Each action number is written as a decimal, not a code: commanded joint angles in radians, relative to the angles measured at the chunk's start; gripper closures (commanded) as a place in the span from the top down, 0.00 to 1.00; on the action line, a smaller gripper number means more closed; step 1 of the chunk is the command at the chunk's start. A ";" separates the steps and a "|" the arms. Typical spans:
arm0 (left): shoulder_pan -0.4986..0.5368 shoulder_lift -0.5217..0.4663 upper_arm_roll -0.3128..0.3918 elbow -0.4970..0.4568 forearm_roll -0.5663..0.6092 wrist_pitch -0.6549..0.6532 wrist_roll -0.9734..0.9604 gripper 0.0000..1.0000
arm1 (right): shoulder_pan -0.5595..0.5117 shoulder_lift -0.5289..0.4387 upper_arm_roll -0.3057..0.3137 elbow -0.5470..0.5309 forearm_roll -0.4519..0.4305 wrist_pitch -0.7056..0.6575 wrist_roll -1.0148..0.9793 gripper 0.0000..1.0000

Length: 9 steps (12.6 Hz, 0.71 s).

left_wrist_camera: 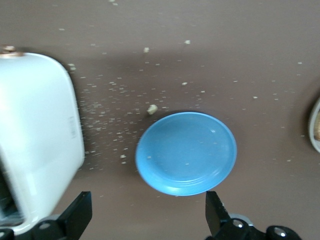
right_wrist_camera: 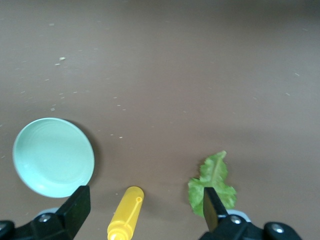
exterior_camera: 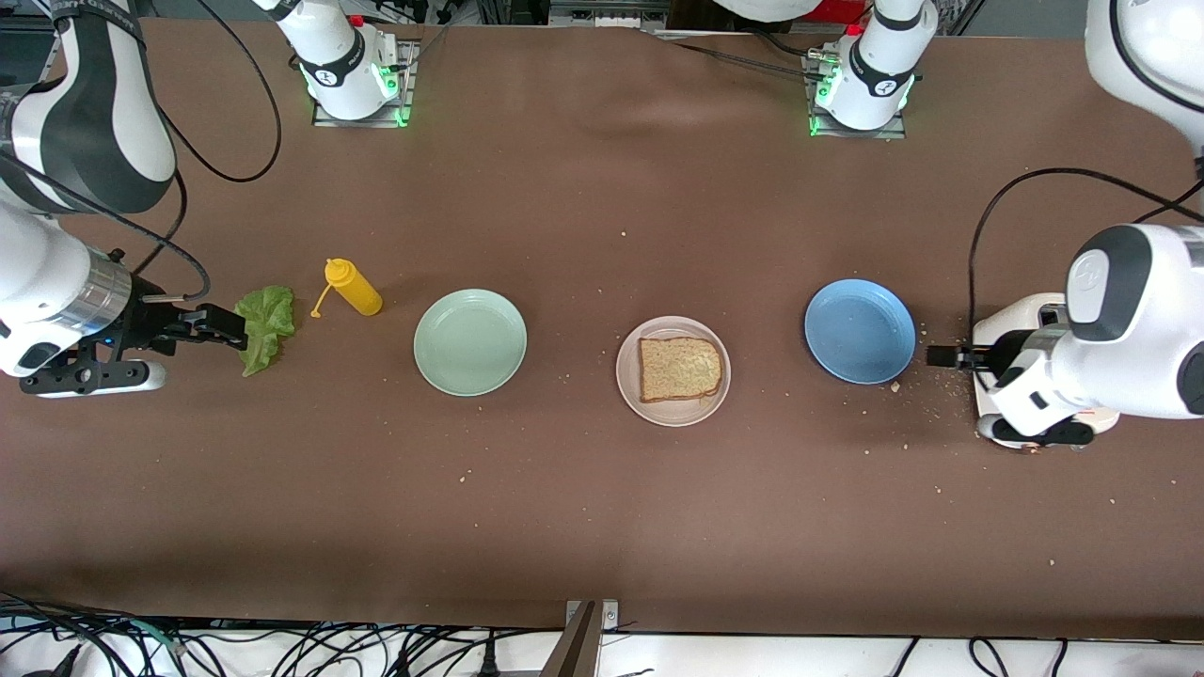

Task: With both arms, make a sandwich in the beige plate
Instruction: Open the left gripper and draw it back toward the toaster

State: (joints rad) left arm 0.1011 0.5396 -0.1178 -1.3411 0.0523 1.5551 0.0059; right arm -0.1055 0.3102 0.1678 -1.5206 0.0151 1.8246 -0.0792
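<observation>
- While one toast slice (exterior_camera: 680, 369) already lies flat in the beige plate (exterior_camera: 627, 369) at the middle of the table, the lettuce leaf (exterior_camera: 264, 326) rests on the bare tabletop at the right arm's end; the step in hand appears to be fetching another slice from the toaster with the left arm.
- Right gripper (exterior_camera: 224, 326): fingers spread and empty, well above the leaf, grasping nothing; in the right wrist view the leaf (right_wrist_camera: 213, 186) sits just off one fingertip, not between the two.
- Left gripper (exterior_camera: 941, 355): released, holding nothing, over the table between the blue plate (exterior_camera: 859, 330) and a white toaster (exterior_camera: 1011, 324) at the left arm's end; this arm is moving toward the toaster.
- Next move, as judged: the left gripper must go to the toaster for bread while the right one waits; later the right must centre on the leaf, pinch the thin limp edge without pressing into the table, then carry it over the mint-green plate (exterior_camera: 469, 341) to the toast; a second slice is not visible and may sit in the toaster.
- Surface: brown matte table (exterior_camera: 602, 527), strewn with crumbs, thickest between the toaster and the blue plate; a yellow squeeze bottle (exterior_camera: 353, 287) lies on its side near the leaf.
- Room: cables trail along the table edge nearest the front camera; both arm bases stand bolted along the farther edge.
</observation>
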 commanded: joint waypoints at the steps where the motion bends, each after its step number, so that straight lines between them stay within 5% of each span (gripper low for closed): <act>1: 0.035 -0.059 -0.006 -0.014 0.061 -0.010 -0.014 1.00 | -0.008 -0.011 -0.033 -0.016 0.075 0.004 -0.160 1.00; 9: 0.115 -0.098 -0.006 0.033 0.061 -0.029 -0.014 1.00 | -0.010 -0.083 -0.172 -0.176 0.368 -0.067 -0.730 1.00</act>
State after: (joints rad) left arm 0.2190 0.4471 -0.1173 -1.3130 0.0833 1.5404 0.0031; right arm -0.1148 0.2859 0.0200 -1.6126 0.3261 1.7727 -0.6694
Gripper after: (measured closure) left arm 0.000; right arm 0.000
